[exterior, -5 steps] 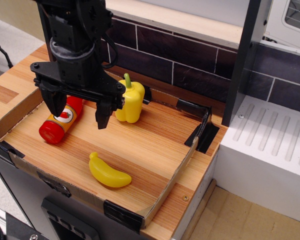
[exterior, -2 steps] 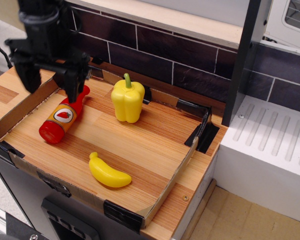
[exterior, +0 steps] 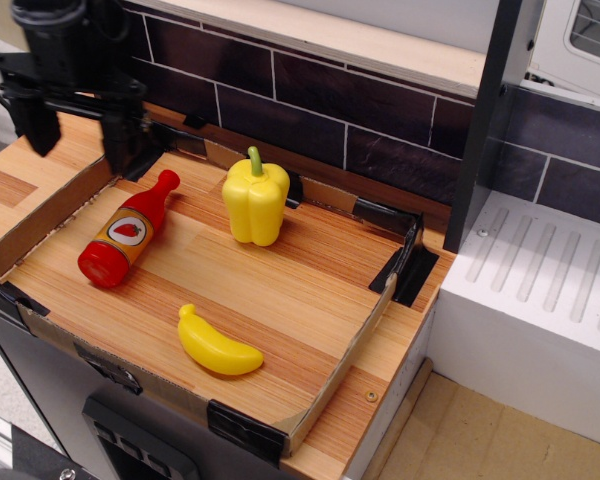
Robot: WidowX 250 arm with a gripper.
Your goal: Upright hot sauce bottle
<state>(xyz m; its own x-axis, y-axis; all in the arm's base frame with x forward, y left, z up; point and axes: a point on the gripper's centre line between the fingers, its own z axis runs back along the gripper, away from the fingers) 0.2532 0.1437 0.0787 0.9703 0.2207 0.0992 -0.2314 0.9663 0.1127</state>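
Observation:
The hot sauce bottle [exterior: 126, 232] is red with an orange label bearing a white oval and a chili. It lies on its side at the left of the wooden tray [exterior: 310, 290], its neck pointing up and to the right. My black gripper [exterior: 80, 135] hangs open and empty above the tray's back left corner, up and left of the bottle's neck and clear of it.
A yellow bell pepper [exterior: 255, 200] stands upright at the tray's middle back. A yellow banana [exterior: 216, 345] lies near the front edge. A dark tiled wall [exterior: 330, 110] runs behind the tray. A white ribbed drainboard [exterior: 550, 290] is at the right.
My gripper has moved from over the bottle, to the back left, away from it. The bottle has stayed lying down.

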